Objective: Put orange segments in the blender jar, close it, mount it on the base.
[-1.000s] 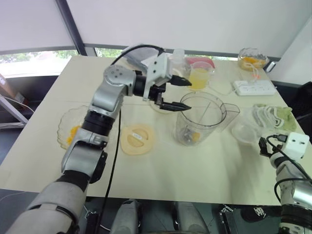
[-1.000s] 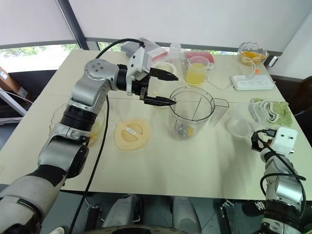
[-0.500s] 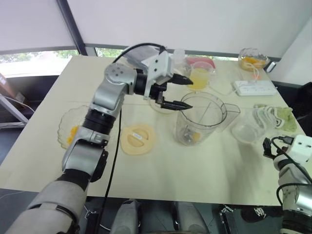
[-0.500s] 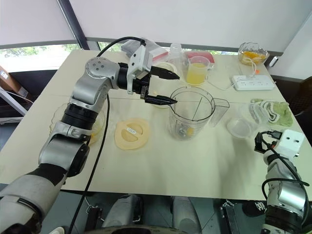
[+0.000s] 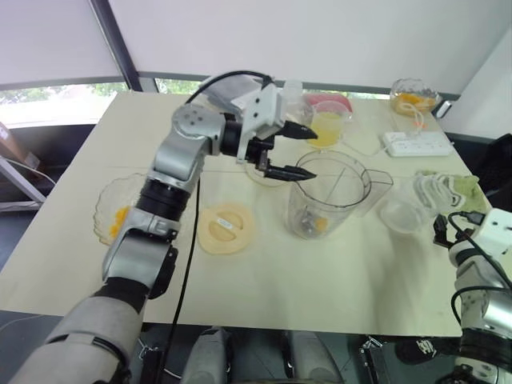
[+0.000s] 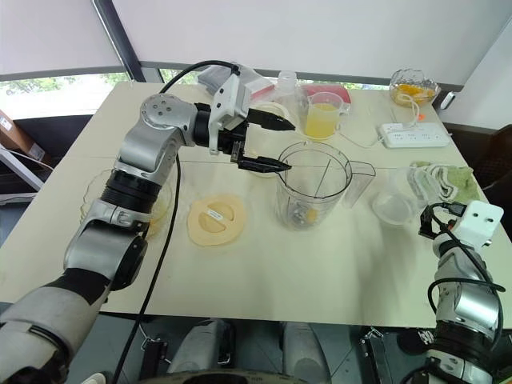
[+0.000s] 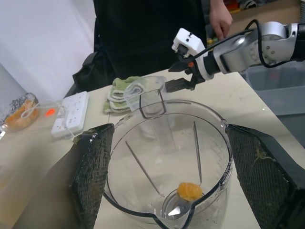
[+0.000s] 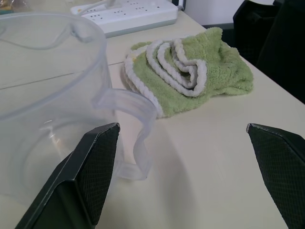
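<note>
Since a second ago only the right end effector has drifted toward the desk edge, wide open, empty. Left end effector hovers open and empty over the jar, one segment inside. Jar looks light, stiff and slick; take its handle.

Base mostly behind left hand

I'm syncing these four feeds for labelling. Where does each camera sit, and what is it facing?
Left eye and right eye: on the head, looking down over the table; both arms show.
Left wrist: on the left arm, looking into the blender jar between its open gripper fingers.
Right wrist: on the right arm, facing the green towel.
Shared: the jar, in every view.
</note>
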Robot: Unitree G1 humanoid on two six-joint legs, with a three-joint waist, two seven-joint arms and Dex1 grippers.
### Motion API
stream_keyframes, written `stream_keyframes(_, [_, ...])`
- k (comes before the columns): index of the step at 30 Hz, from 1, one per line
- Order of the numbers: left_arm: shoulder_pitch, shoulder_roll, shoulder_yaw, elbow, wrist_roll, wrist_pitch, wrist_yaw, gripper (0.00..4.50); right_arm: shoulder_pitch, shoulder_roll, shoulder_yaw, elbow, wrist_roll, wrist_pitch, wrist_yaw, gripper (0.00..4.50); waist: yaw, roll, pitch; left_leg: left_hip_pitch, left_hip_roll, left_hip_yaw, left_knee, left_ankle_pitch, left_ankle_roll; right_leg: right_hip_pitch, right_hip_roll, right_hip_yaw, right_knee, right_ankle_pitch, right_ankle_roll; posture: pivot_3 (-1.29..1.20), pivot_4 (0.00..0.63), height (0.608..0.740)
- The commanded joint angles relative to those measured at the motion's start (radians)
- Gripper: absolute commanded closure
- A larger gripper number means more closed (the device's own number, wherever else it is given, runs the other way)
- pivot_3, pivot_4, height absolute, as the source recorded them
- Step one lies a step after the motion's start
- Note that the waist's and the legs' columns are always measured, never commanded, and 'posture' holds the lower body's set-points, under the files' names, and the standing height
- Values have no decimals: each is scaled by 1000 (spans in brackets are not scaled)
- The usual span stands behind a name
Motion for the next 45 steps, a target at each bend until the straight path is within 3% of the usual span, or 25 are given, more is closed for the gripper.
stream_keyframes(1, [-26, 2, 4, -30, -16, -7, 4, 620, -32, -25, -5, 32, -16, -37, -1, 61, 0, 0, 0, 0, 0, 0, 0, 0, 0, 0, 0, 0, 0, 0, 0, 0, 150, 740])
stream_keyframes(6, [-18, 9, 5, -47, -17, 1, 7, 620, -62, -32, 3, 106, -31, -73, 5, 61, 0, 0, 0, 0, 0, 0, 0, 0, 0, 0, 0, 0, 0, 0, 0, 0, 150, 740])
stream_keyframes(8, [-15, 11, 5, -53, -19, 5, 8, 567, -73, -36, 5, 131, -36, -84, 5, 870, 0, 0, 0, 0, 0, 0, 0, 0, 0, 0, 0, 0, 0, 0, 0, 0, 150, 740])
stream_keyframes(14, [-8, 14, 4, -70, -20, 15, 11, 567, -95, -50, 9, 179, -40, -110, 3, 4086, 3, 0, 0, 0, 0, 0, 0, 0, 0, 0, 0, 0, 0, 0, 0, 0, 150, 740])
stream_keyframes(15, [-9, 14, 4, -69, -20, 16, 12, 567, -96, -51, 10, 181, -40, -113, 3, 4442, 3, 0, 0, 0, 0, 0, 0, 0, 0, 0, 0, 0, 0, 0, 0, 0, 150, 740])
stream_keyframes(22, [-10, 14, 4, -69, -19, 17, 13, 567, -63, -38, 14, 129, -28, -105, 9, 4442, 4, 0, 0, 0, 0, 0, 0, 0, 0, 0, 0, 0, 0, 0, 0, 0, 150, 740])
stream_keyframes(36, [12, 4, 10, -72, -31, 36, 40, 567, 65, 72, -23, -387, 40, 37, -113, 4442, 2, 3, 1, -1, 0, 0, 0, 0, 0, 0, -1, 0, 0, 0, 1, 0, 150, 740])
stream_keyframes(40, [23, -1, 15, -75, -40, 60, 70, 567, 56, 32, -36, -534, 45, 109, -125, 4442, 4, 4, 1, -1, 0, -1, 0, 0, 0, -1, 0, 0, 0, 0, 1, 0, 150, 740])
stream_keyframes(45, [60, 0, 18, -101, -50, 93, 102, 567, 32, -95, -16, -683, 19, 230, -92, 4442, 3, 4, 2, -1, 0, 0, 0, 0, 0, -1, -1, 0, 0, 0, 1, 0, 150, 740])
